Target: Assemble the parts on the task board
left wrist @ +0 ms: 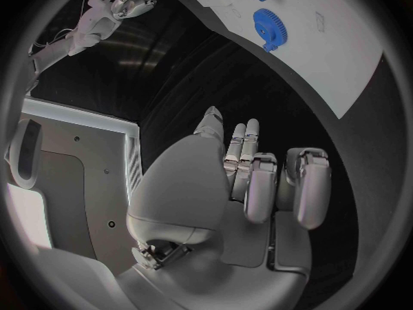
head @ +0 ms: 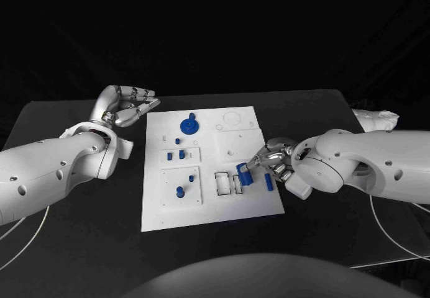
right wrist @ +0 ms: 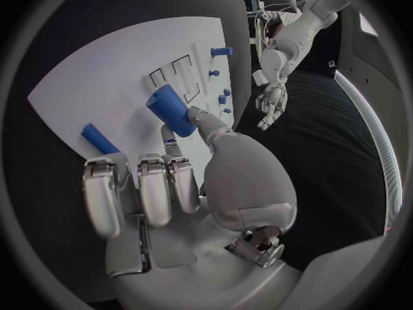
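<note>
At the board's right edge: the right robot hand is pinching a short blue plastic cylinder.
Cylinder position: it is hanging just right of the rectangular slots of the flat white task board, axis tilted.
Left robot hand: idling empty, fingers loosely apart, at the board's far-left corner on the black worktop.
Nearer arm: the right.

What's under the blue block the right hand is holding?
The blue block in the right hand sits over the bare surface just right of the rectangular slots of the task board. It has not entered one.
</note>
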You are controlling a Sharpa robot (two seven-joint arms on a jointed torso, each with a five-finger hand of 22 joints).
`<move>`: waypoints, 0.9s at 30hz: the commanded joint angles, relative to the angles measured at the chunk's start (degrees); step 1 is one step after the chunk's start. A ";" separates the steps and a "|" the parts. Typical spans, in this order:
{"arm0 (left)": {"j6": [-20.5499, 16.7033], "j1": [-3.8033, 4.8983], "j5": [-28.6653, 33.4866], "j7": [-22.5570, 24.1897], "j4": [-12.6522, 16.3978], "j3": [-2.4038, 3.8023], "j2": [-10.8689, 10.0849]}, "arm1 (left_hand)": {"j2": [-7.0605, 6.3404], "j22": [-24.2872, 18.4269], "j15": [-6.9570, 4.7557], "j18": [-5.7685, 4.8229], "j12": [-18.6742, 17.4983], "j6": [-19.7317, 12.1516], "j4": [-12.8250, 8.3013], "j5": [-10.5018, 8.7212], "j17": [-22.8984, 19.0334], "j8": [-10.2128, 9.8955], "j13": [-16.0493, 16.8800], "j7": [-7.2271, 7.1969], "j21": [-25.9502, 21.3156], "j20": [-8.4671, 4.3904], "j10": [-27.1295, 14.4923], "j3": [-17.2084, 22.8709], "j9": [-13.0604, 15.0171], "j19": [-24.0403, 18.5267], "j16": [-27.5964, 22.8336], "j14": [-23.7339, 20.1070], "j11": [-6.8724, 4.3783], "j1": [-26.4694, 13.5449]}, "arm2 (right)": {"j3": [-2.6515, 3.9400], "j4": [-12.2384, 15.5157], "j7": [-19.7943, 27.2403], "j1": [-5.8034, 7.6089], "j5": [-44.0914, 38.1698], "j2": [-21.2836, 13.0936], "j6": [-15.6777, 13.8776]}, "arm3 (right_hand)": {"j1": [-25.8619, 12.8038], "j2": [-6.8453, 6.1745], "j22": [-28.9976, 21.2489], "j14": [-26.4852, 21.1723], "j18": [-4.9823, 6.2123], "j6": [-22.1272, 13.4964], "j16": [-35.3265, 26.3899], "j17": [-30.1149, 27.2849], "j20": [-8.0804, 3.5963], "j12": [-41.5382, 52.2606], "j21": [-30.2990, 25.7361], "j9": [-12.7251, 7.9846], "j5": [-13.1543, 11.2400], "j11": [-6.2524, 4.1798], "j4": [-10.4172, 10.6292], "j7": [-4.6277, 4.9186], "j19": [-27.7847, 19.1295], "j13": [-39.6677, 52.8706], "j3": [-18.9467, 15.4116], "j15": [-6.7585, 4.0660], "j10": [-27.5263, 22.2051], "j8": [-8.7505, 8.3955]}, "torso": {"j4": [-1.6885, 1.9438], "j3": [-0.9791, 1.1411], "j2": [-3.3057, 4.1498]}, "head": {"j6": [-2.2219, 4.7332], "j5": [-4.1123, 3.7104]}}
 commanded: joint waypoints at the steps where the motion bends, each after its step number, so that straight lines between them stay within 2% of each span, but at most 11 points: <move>1: 0.73 0.04 -0.20 0.54 0.04 0.05 0.12 | 0.52 15.10 -0.05 -0.43 0.08 0.58 -0.14 0.34 15.09 -0.15 0.01 0.01 0.14 -0.05 0.44 -0.32 -0.04 6.13 0.15 6.06 0.08 0.04 | -0.02 0.51 0.88 0.00 2.81 0.17 0.67 | 0.57 0.21 15.07 6.07 -0.39 3.61 0.24 15.10 -0.37 0.16 0.26 0.11 -0.02 -0.57 0.17 -3.13 6.10 14.94 0.26 -0.28 6.00 0.18 | -0.04 0.02 -0.03 | 0.00 0.00; 9: 0.80 0.04 -0.20 0.58 -0.02 0.05 0.26 | 0.52 15.10 -0.05 -0.43 0.08 0.58 -0.14 0.34 15.09 -0.15 0.01 0.01 0.14 -0.05 0.44 -0.32 -0.04 6.13 0.15 6.06 0.08 0.04 | -0.02 0.66 0.87 0.01 4.39 1.03 0.87 | 0.57 0.19 15.07 6.07 -0.39 3.70 0.24 15.10 -0.39 0.16 0.26 0.08 -0.09 -0.59 0.16 -3.16 6.10 14.94 0.26 -0.29 6.00 0.16 | 0.01 -0.04 -0.03 | 0.00 -0.12; 27: 0.71 0.03 -0.20 0.67 -0.03 0.05 0.24 | 0.79 15.10 -0.09 -0.43 0.08 0.69 -0.15 0.35 15.09 -0.16 0.01 -0.03 0.14 -0.08 0.57 -0.72 -0.05 6.13 0.15 6.06 0.04 0.12 | -0.02 -0.72 -0.15 -0.01 6.06 4.39 2.02 | 0.52 0.19 15.07 6.07 -0.39 3.81 0.24 15.10 -0.40 0.16 0.26 0.05 -0.17 -0.61 0.20 -3.17 6.10 14.94 0.25 -0.31 6.00 0.13 | 0.00 0.00 0.04 | 0.00 -0.17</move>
